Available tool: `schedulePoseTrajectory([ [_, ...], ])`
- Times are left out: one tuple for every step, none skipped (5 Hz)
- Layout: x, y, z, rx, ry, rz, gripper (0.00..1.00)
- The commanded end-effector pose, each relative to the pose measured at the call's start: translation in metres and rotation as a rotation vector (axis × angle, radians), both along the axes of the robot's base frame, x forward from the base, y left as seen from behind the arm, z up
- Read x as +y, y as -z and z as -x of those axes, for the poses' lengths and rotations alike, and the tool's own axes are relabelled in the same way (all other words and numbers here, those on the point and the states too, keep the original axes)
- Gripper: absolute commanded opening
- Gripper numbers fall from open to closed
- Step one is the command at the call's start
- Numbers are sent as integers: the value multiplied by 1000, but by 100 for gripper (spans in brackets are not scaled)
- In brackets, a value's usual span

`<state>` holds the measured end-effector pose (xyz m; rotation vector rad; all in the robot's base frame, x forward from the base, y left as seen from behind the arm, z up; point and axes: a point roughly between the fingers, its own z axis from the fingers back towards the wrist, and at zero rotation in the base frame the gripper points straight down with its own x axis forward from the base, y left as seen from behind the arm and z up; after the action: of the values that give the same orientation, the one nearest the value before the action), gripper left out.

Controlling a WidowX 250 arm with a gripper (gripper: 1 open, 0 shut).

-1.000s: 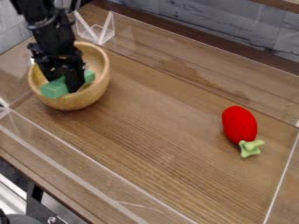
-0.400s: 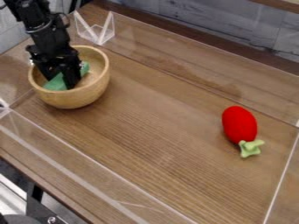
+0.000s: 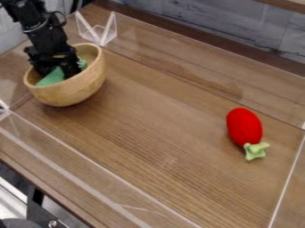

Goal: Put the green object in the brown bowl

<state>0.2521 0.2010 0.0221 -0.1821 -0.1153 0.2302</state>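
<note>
Gripper (image 3: 57,68) fingers reach down into the brown bowl (image 3: 74,87) from the upper left, the dark arm (image 3: 45,28) slanting in along the table's far-left corner. Whether the fingers are parted or clamped cannot be told, since the dark mechanism covers their tips and part of the green object (image 3: 53,77). That block lies inside the bowl, toward its left side, with light-green patches showing around the fingers. Compared with the earlier frames, the bowl sits tilted, its right side raised and more of its outer wall showing, and it has shifted slightly left; the arm has also moved a little to the left. The red strawberry-like toy (image 3: 244,126) with its green stem rests where it was, on the right part of the wooden table (image 3: 155,134), well apart from the bowl.
</note>
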Motion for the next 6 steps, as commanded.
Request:
schedulePoseTrajectory([
  [12, 25, 16, 64, 20, 61, 100],
  [14, 28, 13, 82, 76, 84, 0],
  [13, 29, 10, 99, 132, 104, 0],
  [9, 30, 10, 110, 107, 127, 0],
  [7, 30, 10, 120, 82, 149, 0],
  [5, 31, 13, 130, 45, 171, 0],
])
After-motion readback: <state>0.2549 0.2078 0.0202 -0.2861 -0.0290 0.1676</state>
